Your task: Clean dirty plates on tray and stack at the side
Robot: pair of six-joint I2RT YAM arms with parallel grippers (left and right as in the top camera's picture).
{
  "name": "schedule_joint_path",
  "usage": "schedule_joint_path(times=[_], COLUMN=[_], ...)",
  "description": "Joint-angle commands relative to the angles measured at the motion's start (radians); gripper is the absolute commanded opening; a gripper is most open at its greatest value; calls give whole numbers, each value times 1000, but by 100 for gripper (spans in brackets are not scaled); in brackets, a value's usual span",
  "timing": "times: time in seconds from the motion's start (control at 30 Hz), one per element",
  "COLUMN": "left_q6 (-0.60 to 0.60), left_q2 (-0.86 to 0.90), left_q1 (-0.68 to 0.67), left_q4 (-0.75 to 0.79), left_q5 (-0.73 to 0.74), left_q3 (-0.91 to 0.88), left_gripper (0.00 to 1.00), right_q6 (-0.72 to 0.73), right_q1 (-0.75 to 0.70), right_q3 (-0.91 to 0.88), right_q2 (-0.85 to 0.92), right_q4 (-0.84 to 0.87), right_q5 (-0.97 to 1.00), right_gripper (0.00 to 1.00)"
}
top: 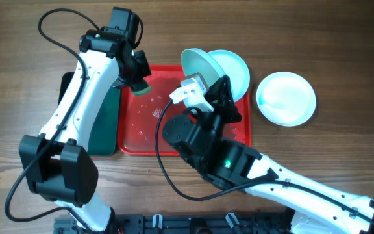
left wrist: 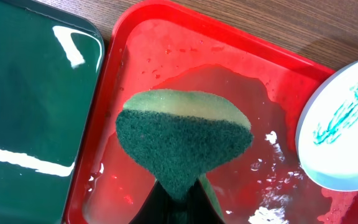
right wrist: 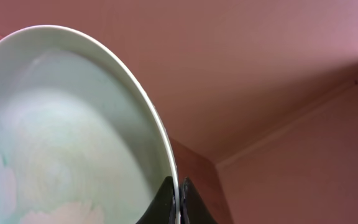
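The red tray (top: 141, 130) lies mid-table, wet with water drops; it also shows in the left wrist view (left wrist: 166, 43). My left gripper (top: 137, 78) is shut on a green sponge (top: 140, 88) over the tray's far left corner; the sponge shows in the middle of the left wrist view (left wrist: 185, 140). My right gripper (top: 206, 81) is shut on the rim of a pale aqua plate (top: 197, 64) and holds it tilted on edge above the tray, seen close in the right wrist view (right wrist: 73, 137). A plate with a green smear (left wrist: 340, 124) shows beside the sponge. A second aqua plate (top: 237, 70) lies behind. A third plate (top: 286, 97) sits on the table to the right.
A dark green black-rimmed tray (top: 106, 123) lies along the red tray's left side, partly under my left arm; it also shows in the left wrist view (left wrist: 30, 93). Bare wooden table surrounds the trays. My right arm crosses the front right of the table.
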Motion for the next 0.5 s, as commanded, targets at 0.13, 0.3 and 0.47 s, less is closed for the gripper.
schedule_joint_path(times=[0.13,0.3,0.47], left_q6=[16,16,16], left_q2=[2,2,2], left_q1=[5,5,5], left_q4=[3,-1,-1], left_q5=[12,12,12], left_q3=[11,11,11], left_gripper=[4,4,4], right_q6=[143,439,738], right_q1=[2,-13,-101], right_q3=[19,19,19], right_q2=[17,93,241], right_q4=[-45,-141,-168], right_q5=[-256,-534,-845], right_gripper=[4,4,4])
